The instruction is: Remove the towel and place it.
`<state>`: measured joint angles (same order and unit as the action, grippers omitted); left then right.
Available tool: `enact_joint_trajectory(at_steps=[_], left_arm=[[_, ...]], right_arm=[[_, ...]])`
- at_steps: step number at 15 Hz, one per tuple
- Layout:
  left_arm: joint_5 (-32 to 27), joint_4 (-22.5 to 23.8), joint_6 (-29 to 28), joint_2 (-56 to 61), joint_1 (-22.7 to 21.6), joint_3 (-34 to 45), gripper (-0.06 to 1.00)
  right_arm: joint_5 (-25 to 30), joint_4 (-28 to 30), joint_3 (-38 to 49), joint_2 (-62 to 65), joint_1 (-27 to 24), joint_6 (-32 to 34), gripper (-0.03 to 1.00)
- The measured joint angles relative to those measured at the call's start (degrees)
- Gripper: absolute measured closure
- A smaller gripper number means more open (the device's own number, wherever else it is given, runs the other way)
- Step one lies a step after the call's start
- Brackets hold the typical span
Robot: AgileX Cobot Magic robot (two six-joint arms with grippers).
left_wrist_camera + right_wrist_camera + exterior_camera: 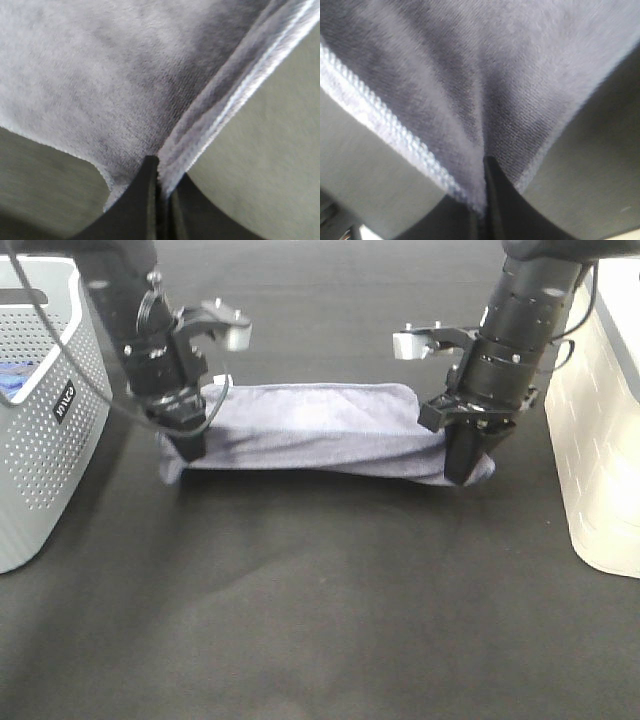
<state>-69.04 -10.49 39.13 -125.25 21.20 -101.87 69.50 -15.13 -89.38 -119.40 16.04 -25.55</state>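
Observation:
The towel (310, 430), grey-lavender and soft, stretches as a folded strip across the dark table between my two arms. My left gripper (190, 445) is shut on its left end, and the left wrist view shows the towel (115, 75) pinched between the black fingertips (145, 200), its hemmed edge running off to one side. At the strip's right end my right gripper (462, 468) is shut on the cloth; the right wrist view shows the towel (495, 75) fanning out from the closed fingertips (492, 200). A small white tag (222, 381) peeks out near the left gripper.
A grey perforated basket (45, 430) stands at the left edge with a bit of bright blue cloth (15, 380) inside. A cream-white container (600, 440) stands at the right edge. Dark table surface (320, 610) spreads in front of the towel.

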Motion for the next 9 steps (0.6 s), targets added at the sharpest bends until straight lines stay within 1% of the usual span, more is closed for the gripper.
enact_joint_trajectory(at_steps=[2,4,9], left_arm=[[0.0,-0.5,2.1,1.5,0.0,4.1,0.94],[0.0,-0.5,4.8,3.4,0.6,6.6,0.94],[0.1,-0.3,5.6,4.0,2.8,9.6,0.94]], right_arm=[[-0.1,-0.6,3.0,0.8,0.0,0.0,0.97],[-0.1,-0.7,5.7,0.8,0.0,-0.6,0.97],[-0.3,-1.5,10.7,0.9,0.0,-2.9,0.97]])
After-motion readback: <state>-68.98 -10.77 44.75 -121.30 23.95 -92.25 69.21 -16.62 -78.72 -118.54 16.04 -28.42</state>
